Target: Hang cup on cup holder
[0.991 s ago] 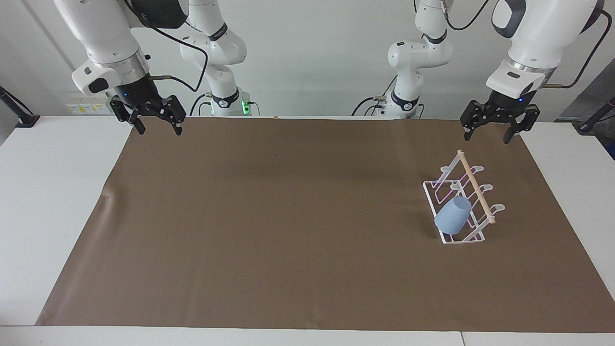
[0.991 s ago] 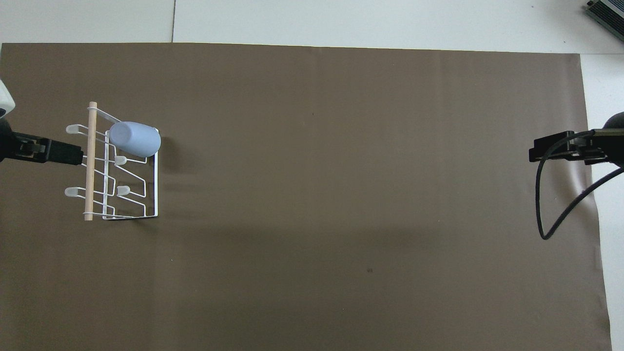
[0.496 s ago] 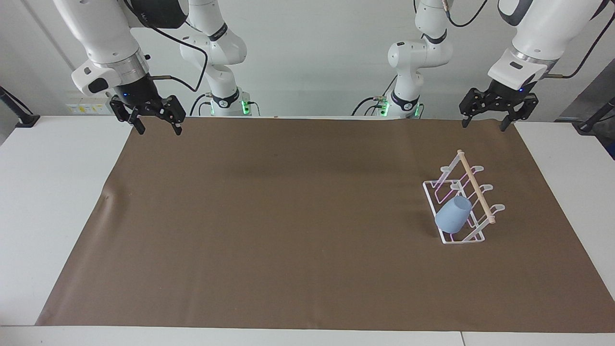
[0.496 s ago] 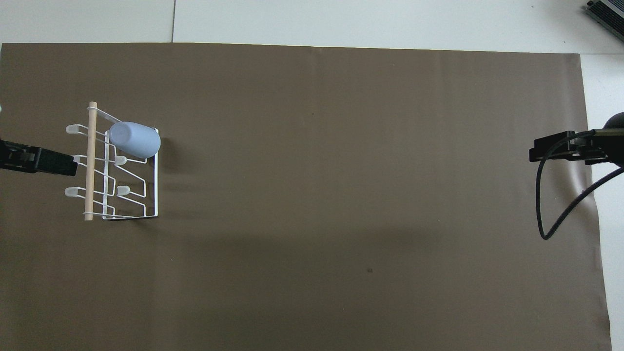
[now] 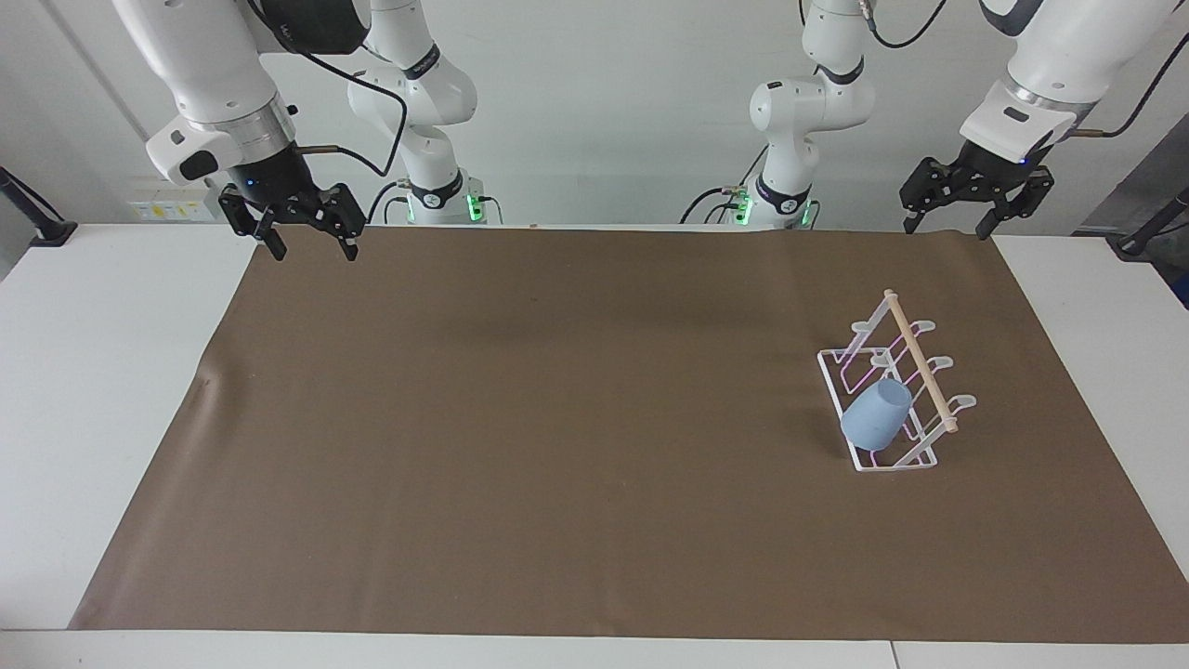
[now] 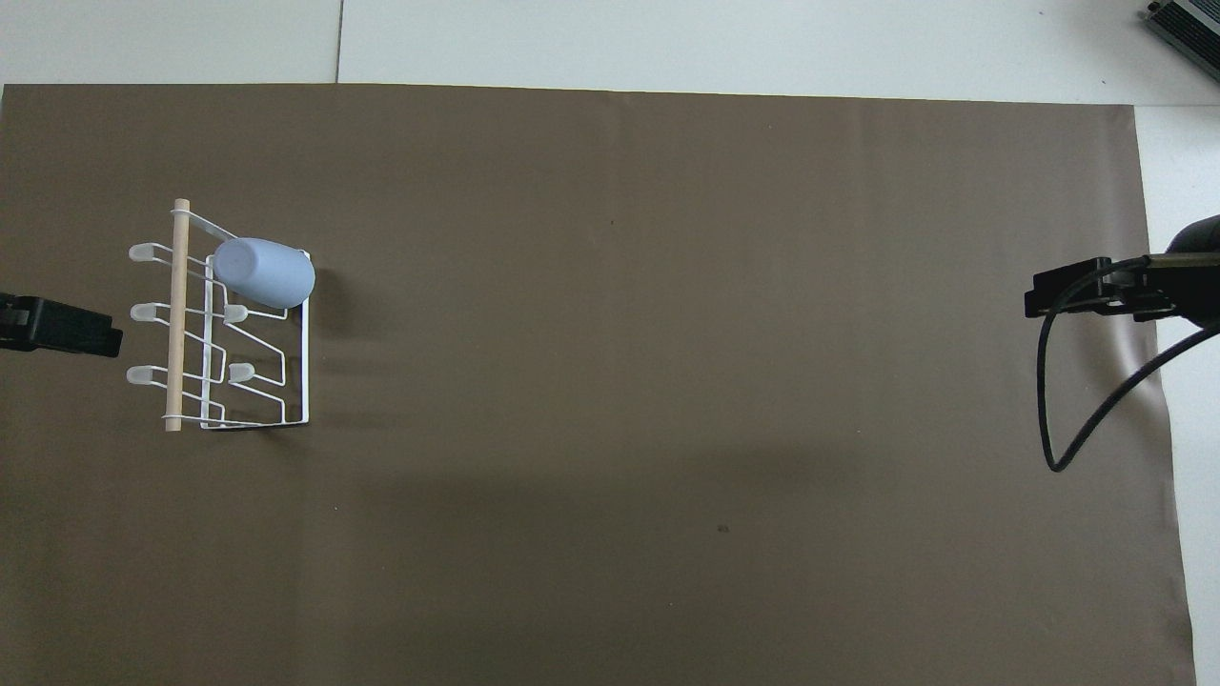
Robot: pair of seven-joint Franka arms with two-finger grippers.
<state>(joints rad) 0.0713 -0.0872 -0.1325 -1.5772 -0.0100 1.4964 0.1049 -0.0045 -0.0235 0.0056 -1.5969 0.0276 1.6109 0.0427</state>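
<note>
While both arms hang raised at the robots' edge of the table (image 5: 139, 390), the cup (image 5: 876, 415) sits hung on the cup holder (image 5: 894, 390), tilted, its open mouth pushed onto one of the slanted prongs and its closed base pointing up. In the overhead view the holder stands at about nine o'clock on the brown mat (image 6: 667, 381), toward the left arm's end, and the cup (image 6: 263, 272) is on the prong farthest from the robots, at the holder's (image 6: 286, 381) twelve o'clock end. The left gripper (image 5: 975, 209) is up over the mat's corner by the holder, touching nothing, fingers spread apart and empty. The right gripper (image 5: 307, 237) hangs over the mat's corner at the right arm's end, fingers likewise apart, nothing between them.
</note>
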